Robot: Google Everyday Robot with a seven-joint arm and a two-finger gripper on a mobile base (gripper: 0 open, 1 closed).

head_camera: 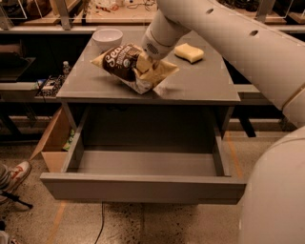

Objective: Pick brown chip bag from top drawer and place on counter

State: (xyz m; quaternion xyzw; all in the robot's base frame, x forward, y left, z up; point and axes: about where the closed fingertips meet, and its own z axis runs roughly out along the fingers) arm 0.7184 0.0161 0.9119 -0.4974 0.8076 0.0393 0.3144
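Observation:
The brown chip bag (125, 64) lies tilted on the grey counter (200, 86), left of its middle, with its lower right edge resting on the surface. My gripper (144, 63) comes down from the upper right and is shut on the bag's middle; the bag's crinkled tan edge hides its fingertips. The top drawer (143, 188) is pulled wide open below the counter, and its inside shows nothing.
A white bowl (107, 37) stands at the counter's back left and a yellow sponge (188, 52) at the back right. A cardboard box (53, 143) sits on the floor left of the drawer. A cluttered wooden bench (119, 12) runs behind. A shoe (14, 174) shows at far left.

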